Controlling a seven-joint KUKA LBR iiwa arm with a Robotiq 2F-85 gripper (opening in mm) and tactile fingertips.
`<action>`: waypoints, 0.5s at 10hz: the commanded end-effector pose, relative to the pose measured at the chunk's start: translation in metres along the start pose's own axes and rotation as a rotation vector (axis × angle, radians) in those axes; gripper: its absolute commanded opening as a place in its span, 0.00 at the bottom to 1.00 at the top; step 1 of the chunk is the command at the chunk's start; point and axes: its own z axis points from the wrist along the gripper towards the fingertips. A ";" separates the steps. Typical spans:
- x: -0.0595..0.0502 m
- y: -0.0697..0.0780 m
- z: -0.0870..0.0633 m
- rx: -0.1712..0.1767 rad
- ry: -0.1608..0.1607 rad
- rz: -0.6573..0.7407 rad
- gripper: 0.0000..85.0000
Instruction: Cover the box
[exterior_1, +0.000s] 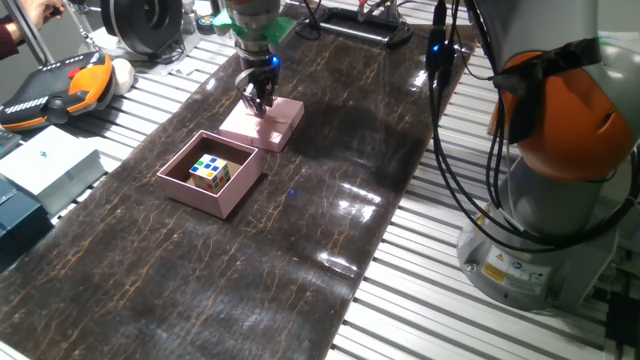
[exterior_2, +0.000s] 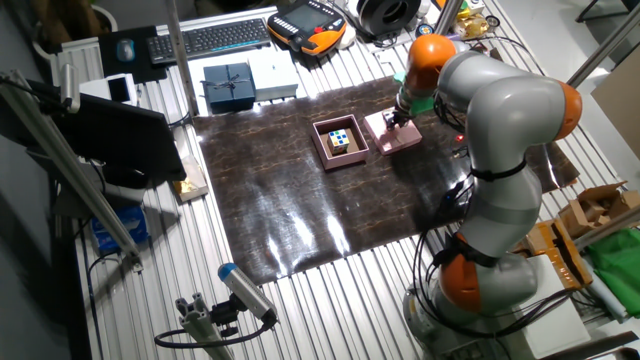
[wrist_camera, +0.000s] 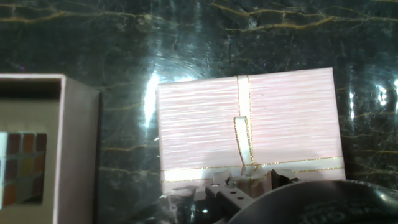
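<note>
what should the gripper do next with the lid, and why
Probably lower a little and close on the lid: the gripper sits right over it, while the box beside it is open, with a cube inside.

The box (exterior_1: 210, 174) is sitting on the mat (exterior_1: 300, 250) with a cube (exterior_1: 210, 173) lying inside it. The lid (exterior_1: 264, 123) is lying just beyond it, to the right, the gripper (exterior_1: 259, 100) hanging over the lid's middle.
</note>
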 end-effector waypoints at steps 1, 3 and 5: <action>0.000 -0.001 0.001 0.000 0.000 0.002 0.46; -0.001 -0.002 0.005 0.000 0.000 0.000 0.46; -0.001 -0.003 0.008 -0.002 -0.002 -0.003 0.46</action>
